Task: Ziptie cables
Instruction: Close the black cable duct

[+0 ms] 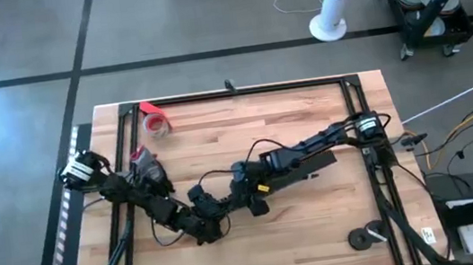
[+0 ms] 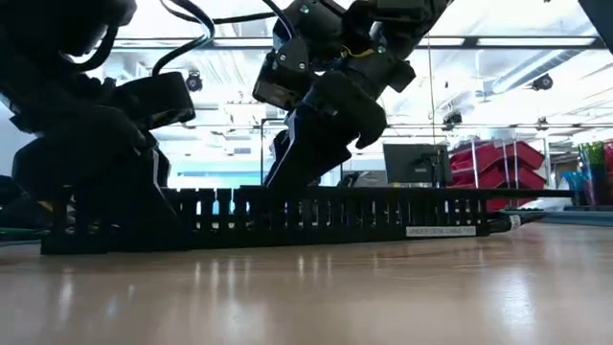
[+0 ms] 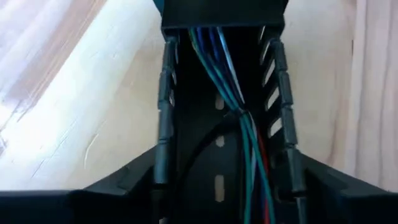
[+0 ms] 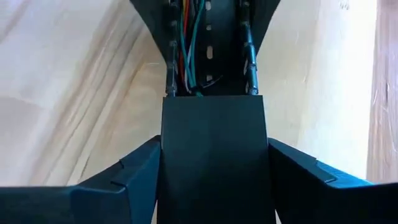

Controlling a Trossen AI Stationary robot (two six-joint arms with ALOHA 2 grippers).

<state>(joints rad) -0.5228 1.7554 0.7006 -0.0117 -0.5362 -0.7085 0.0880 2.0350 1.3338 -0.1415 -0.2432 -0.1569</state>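
Both my arms are bunched up in the lower middle of the table (image 1: 320, 222), meeting over a black slotted cable duct (image 2: 316, 218) that runs left to right across the low view. My left gripper (image 1: 215, 228) comes in from the lower left of the high view, my right gripper (image 1: 250, 205) from the right, and they sit just beside each other.

The cables (image 3: 239, 118) are lying inside the duct channel: green, blue and a red strand, running lengthwise between the slotted walls. In the left wrist view my fingers (image 3: 124, 180) are spread, one on each outer side of the duct, with the walls between them. I can't tell if they're actually pressing on it. Same story on the right: the cables (image 4: 191, 46) show in the channel at the top of that frame, where a solid black cover piece (image 4: 214, 155) fills the middle, and my right fingers (image 4: 130, 177) sit apart on either side of it.

I can't pick out the ziptie in any view.

Room-wise: the upper half of the table is mostly bare wood, apart from a red tape roll (image 1: 156, 122) near the upper left corner. The lower right has a small black round thing (image 1: 359, 239) near the edge. A black frame rail (image 1: 240, 91) runs along the table's top edge and down both sides.
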